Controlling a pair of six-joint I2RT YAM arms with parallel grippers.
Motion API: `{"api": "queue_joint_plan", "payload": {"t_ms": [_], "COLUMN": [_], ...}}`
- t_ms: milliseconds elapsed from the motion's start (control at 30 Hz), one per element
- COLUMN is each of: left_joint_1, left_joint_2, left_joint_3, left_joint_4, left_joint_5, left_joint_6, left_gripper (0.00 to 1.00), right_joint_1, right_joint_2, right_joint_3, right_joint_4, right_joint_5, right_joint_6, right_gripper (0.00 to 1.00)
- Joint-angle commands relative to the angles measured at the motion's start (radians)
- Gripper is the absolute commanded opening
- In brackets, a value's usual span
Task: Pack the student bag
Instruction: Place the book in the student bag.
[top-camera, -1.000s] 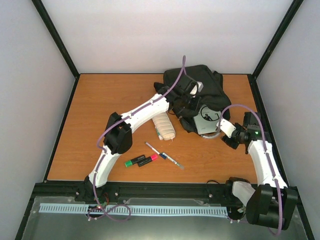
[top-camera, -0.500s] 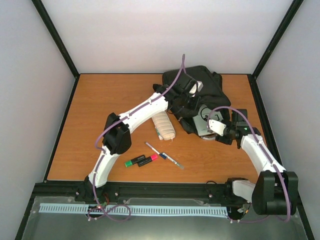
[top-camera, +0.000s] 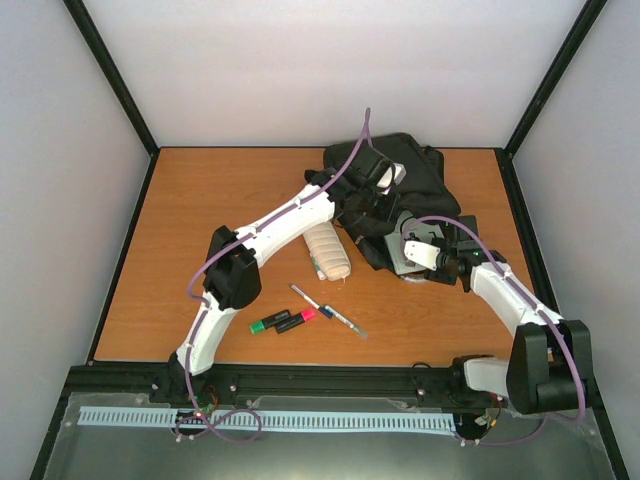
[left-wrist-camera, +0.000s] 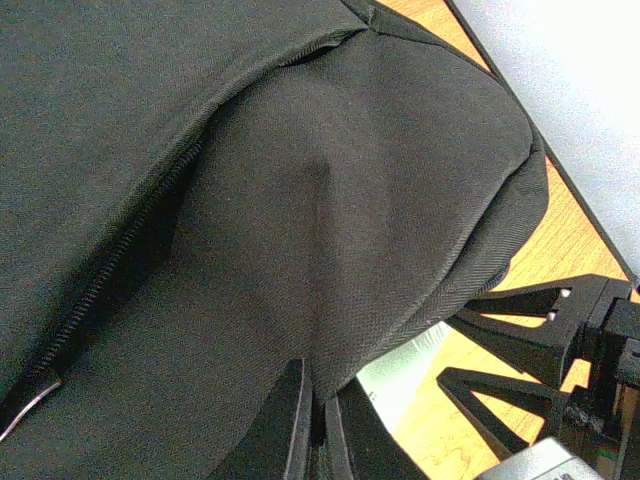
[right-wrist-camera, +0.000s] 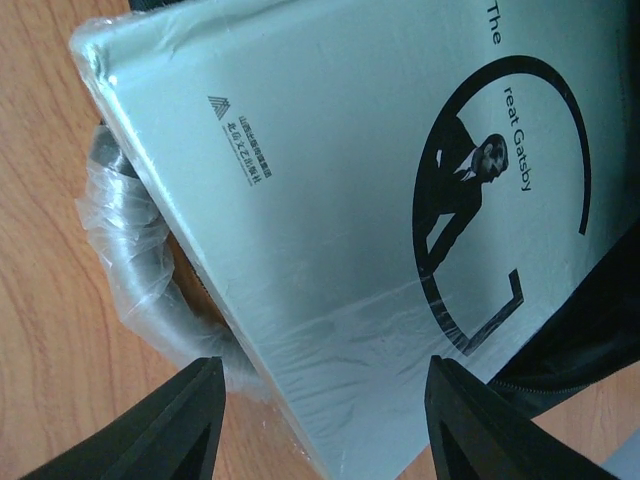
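Note:
The student bag (top-camera: 405, 180), a black backpack, lies at the back right of the table. My left gripper (top-camera: 372, 208) is shut on a fold of its fabric, and the left wrist view shows the cloth pinched between the fingers (left-wrist-camera: 300, 420), with the zip opening (left-wrist-camera: 120, 270) to the left. A pale green book (right-wrist-camera: 330, 190), "The Great Gatsby" in plastic wrap, lies half inside the bag's mouth (top-camera: 405, 252). My right gripper (right-wrist-camera: 328, 368) hovers open over the book's near corner, one finger (right-wrist-camera: 195, 420) over the table and the other (right-wrist-camera: 480, 430) by the bag's edge.
A cream ribbed pencil case (top-camera: 328, 252) lies left of the bag. A pen (top-camera: 328, 311), a green highlighter (top-camera: 265, 323) and a pink one (top-camera: 298, 317) lie near the front centre. A grey loop under clear plastic (right-wrist-camera: 130, 270) curves beside the book. Black frame posts edge the table.
My right arm has shifted slightly left and lower at the book, and its jaws have widened. The left gripper has kept its hold on the bag.

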Motion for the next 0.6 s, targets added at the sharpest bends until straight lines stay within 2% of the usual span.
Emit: {"api": "queue_joint_plan", "payload": {"t_ms": [0,300,567], "left_joint_1": [-0.002,-0.001,-0.001], "left_joint_2": [-0.084,-0.082,-0.08], "left_joint_3": [0.051,0.049,0.051], "left_joint_4": [0.032,0.029,0.034], "left_joint_5": [0.042,0.048,0.06], "left_joint_6": [0.02,0.028,0.029], "left_gripper": [0.01,0.01,0.01], "right_joint_1": [0.013,0.015,0.029], "right_joint_2": [0.022,0.096,0.142], "right_joint_3": [-0.001,0.023,0.037], "right_joint_4": [0.041,0.132,0.304], "right_joint_5": [0.028,0.052,0.063], "right_joint_6": [-0.018,0.038,0.105], "right_gripper": [0.57,0.48,0.37]}}
